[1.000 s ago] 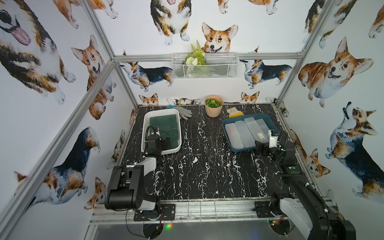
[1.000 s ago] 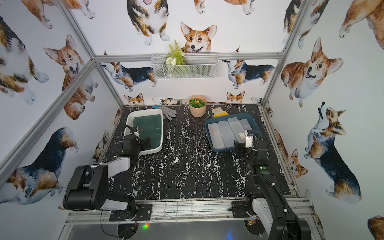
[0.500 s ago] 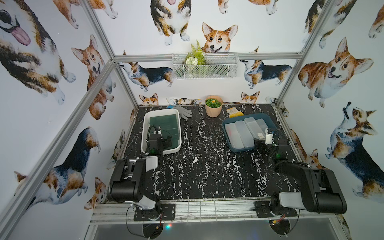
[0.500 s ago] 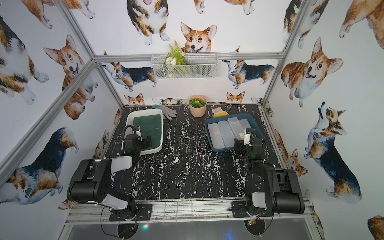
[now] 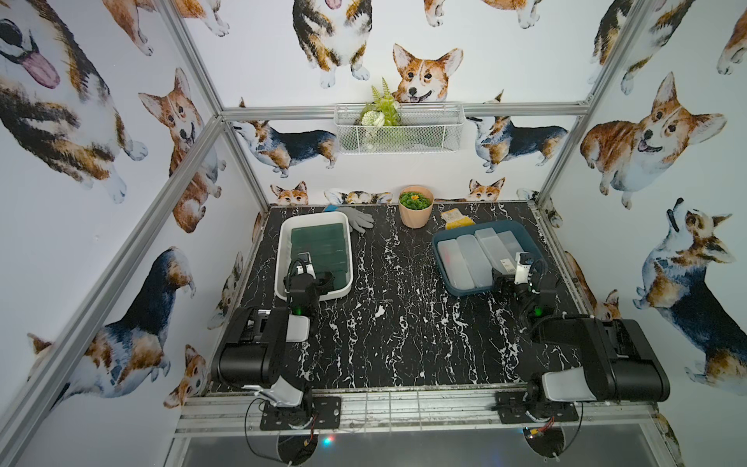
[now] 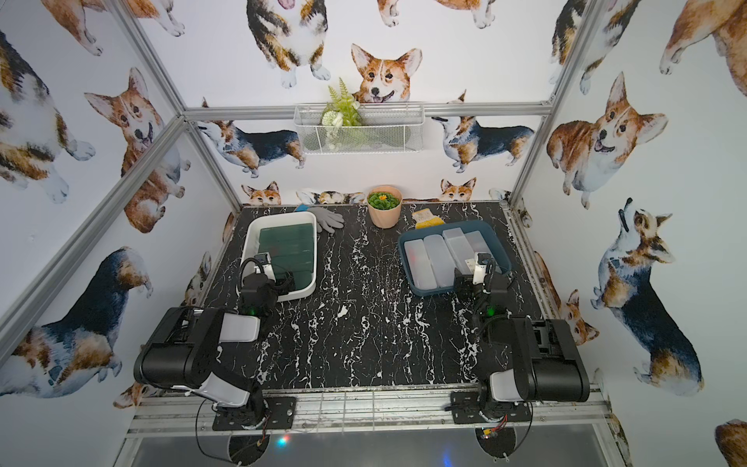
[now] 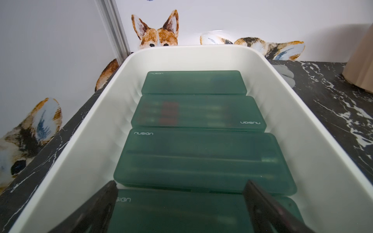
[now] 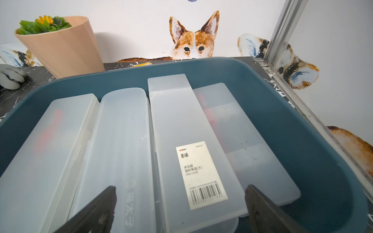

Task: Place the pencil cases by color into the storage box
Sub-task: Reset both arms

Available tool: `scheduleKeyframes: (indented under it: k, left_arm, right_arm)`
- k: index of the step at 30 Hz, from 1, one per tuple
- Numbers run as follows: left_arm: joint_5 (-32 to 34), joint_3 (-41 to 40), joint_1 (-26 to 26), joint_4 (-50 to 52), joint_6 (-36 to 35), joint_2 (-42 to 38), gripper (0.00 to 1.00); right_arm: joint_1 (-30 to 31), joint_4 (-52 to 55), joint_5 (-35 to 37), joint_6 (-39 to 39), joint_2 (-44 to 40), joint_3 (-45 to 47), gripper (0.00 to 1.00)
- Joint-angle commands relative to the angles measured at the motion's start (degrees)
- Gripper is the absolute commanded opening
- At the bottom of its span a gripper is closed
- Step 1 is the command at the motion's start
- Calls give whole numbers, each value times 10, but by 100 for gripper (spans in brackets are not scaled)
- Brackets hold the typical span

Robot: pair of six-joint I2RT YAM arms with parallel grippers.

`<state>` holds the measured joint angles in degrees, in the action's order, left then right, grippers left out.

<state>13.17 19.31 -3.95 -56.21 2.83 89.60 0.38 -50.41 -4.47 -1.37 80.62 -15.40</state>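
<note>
Right arm (image 5: 598, 360) lower; frosted pencil cases (image 8: 125, 141)

Table (image 5: 404, 323) — white tub (image 5: 335, 293), teal tub (image 5: 471, 292), glove (image 5: 359, 220), pot (image 5: 415, 214).

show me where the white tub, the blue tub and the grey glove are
white tub (image 5: 283, 255), in a top view, left wall.
blue tub (image 5: 469, 292), in a top view, near wall.
grey glove (image 5: 356, 218), in a top view, palm.
</note>
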Motion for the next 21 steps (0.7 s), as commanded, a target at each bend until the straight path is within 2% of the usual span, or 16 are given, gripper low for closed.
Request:
scheduleKeyframes:
  k: [1, 4, 9, 13, 21]
  left_arm:
    - [15, -4, -1, -21, -9, 2, 100]
    - [22, 12, -3, 6, -10, 4, 100]
    - [35, 19, -11, 19, -14, 5, 100]
    - [35, 16, -12, 13, -16, 3, 100]
    - [36, 16, -13, 12, -16, 3, 100]
  right_arm:
    - [2, 1, 10, -2, 12, -7, 100]
    - [0, 40, 6, -1, 28, -39, 100]
    - [-9, 44, -5, -7, 26, -40, 100]
    - [-9, 42, 35, -26, 23, -38, 100]
    - [-9, 30, 40, -29, 27, -36, 100]
